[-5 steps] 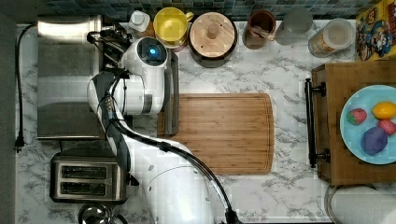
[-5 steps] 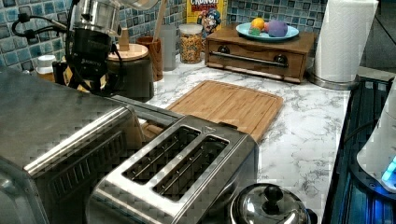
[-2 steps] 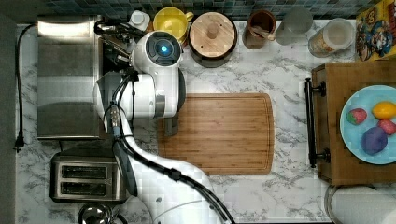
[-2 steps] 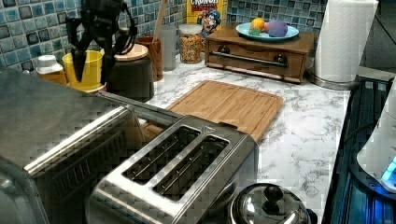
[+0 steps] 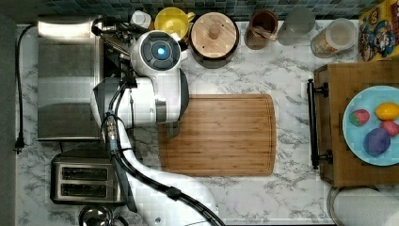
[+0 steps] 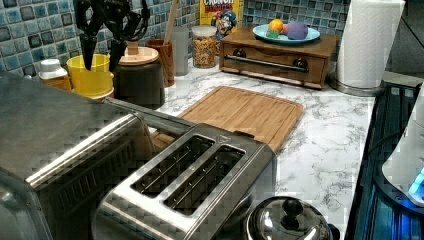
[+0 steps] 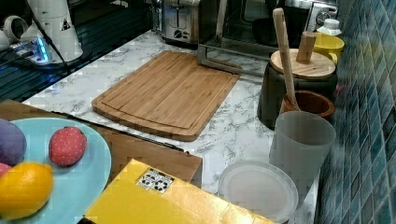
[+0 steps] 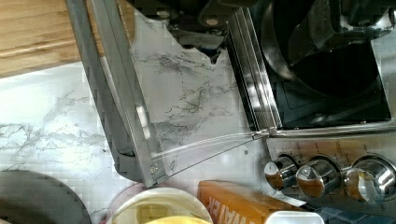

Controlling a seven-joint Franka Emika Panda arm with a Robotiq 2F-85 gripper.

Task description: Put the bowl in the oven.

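Clearly released and empty, my pincer [image 6: 102, 50] hangs with fingers half open, and the bowl [image 8: 327, 70] sits inside the oven [image 5: 68, 80].

By my judgement the placing is done and the step in hand is getting clear, so I would rise straight up before swinging anywhere, keeping my fingers off the lowered glass door [image 8: 187, 107] beneath me and off the cup [image 6: 90, 75] and pot [image 6: 140, 80] close by. In the top view the oven lies at nine o'clock from my wrist, so the bowl is below me and toward nine o'clock, apart from both fingers. In the left view the cup stands at six o'clock under my fingertips, the pot at about four o'clock.
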